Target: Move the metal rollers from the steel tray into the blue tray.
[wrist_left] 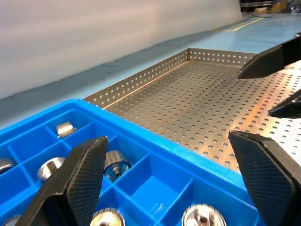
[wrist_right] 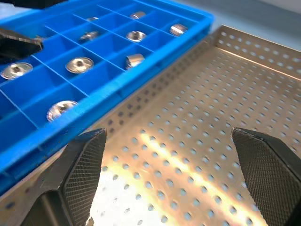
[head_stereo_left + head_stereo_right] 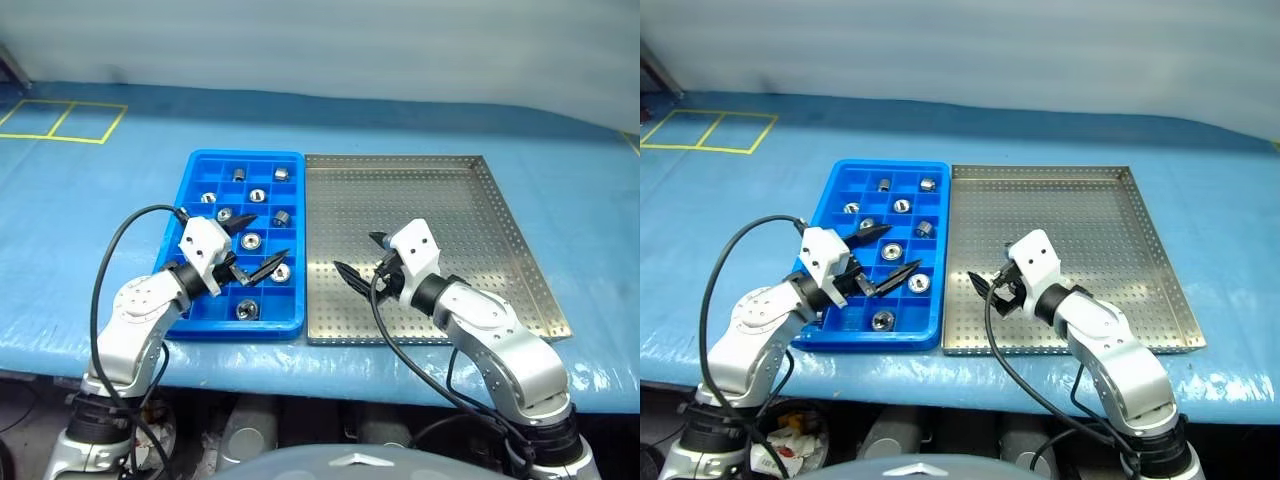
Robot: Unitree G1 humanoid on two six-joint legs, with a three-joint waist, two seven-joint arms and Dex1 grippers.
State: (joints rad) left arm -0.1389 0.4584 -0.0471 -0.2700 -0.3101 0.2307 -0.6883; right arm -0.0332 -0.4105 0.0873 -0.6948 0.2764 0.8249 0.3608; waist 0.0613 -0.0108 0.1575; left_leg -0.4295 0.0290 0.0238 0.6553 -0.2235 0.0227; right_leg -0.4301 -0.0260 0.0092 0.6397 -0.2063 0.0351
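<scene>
Right gripper (image 3: 361,257) is spread wide and empty, hanging over the blue-tray side of the steel tray (image 3: 500,250), fingers angled down toward the perforated floor; nothing is between the pads in the right wrist view. Left gripper (image 3: 252,248) is also wide and empty, sitting over the blue tray (image 3: 296,160) on the half nearest the robot, tips aimed across toward the steel tray. Both being empty fits a moment with no carry under way. The metal rollers (image 3: 251,241) are all in the blue tray as far as I can count: roughly ten, one per compartment, spread from the far rows to the row nearest the robot. They sit singly because the grid walls keep each one from rolling into its neighbour. The blue tray lies touching, or just beside, the steel tray's left rim, long sides parallel, so a transfer only needs a short sideways reach. The steel tray's floor looks bare in both head views and in both wrist views. One hedge: the patch directly under the right gripper and forearm is hidden, so a roller there can't be ruled out. My read is the task is just starting; next step would be reaching down into the blue tray to pick a roller.
</scene>
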